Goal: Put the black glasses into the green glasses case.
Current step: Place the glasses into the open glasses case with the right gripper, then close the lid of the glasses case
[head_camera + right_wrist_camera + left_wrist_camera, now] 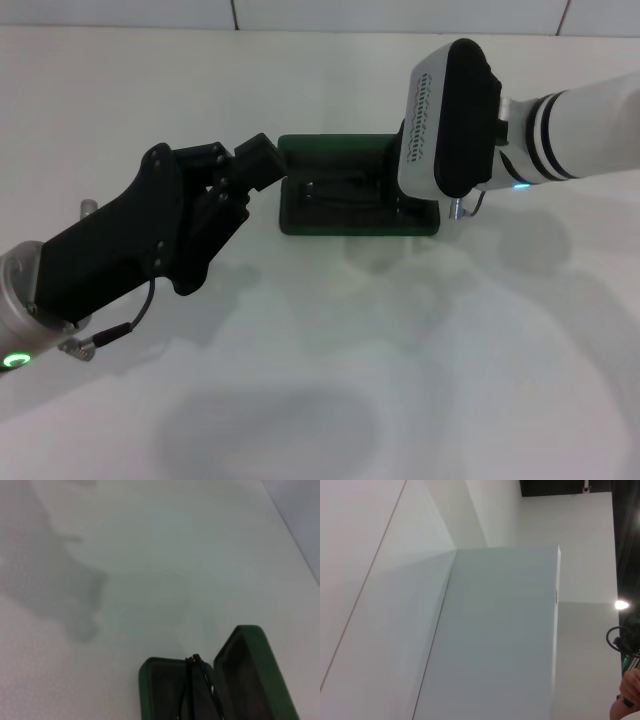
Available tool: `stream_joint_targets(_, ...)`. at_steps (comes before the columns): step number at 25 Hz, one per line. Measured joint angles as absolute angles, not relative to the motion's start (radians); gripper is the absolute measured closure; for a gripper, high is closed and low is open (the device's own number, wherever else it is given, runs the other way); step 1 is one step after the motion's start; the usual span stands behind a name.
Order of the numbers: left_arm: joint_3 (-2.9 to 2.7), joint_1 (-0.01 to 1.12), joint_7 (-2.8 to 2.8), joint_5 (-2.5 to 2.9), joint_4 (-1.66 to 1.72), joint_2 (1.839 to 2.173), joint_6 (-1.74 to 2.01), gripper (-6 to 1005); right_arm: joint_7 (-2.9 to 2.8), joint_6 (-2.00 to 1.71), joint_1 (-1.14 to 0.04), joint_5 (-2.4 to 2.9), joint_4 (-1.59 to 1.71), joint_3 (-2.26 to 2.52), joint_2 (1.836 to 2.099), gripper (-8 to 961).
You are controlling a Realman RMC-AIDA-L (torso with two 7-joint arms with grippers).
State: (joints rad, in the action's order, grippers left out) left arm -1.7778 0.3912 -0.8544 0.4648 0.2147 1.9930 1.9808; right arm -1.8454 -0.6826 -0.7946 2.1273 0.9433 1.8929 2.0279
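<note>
My right claw (425, 205) hovers at the open dark green hard case's (300, 222) 3 o'clock end, nearly closed; the thin black-framed glasses (200, 690) inside are light and fragile, best held by the bridge.

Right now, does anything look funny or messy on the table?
Nothing spilled or broken. The green case lies open on the white table, and the black glasses sit in its tray, one thin part poking up. The left gripper is at the case's left end, the right gripper over its right end.
</note>
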Motion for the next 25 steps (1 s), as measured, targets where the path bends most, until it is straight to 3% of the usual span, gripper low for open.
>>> stream_joint_targets(19, -1.778, 0.391, -0.854, 0.465, 0.215, 1.994, 1.979, 965, -1.873, -0.682, -0.793, 2.127, 0.962, 1.904, 2.028, 839)
stream_joint_targets(25, -1.778, 0.388, -0.854, 0.463, 0.215, 1.991, 1.979, 966, -1.874, -0.697, -0.742, 2.13, 1.037, 1.905, 2.028, 814)
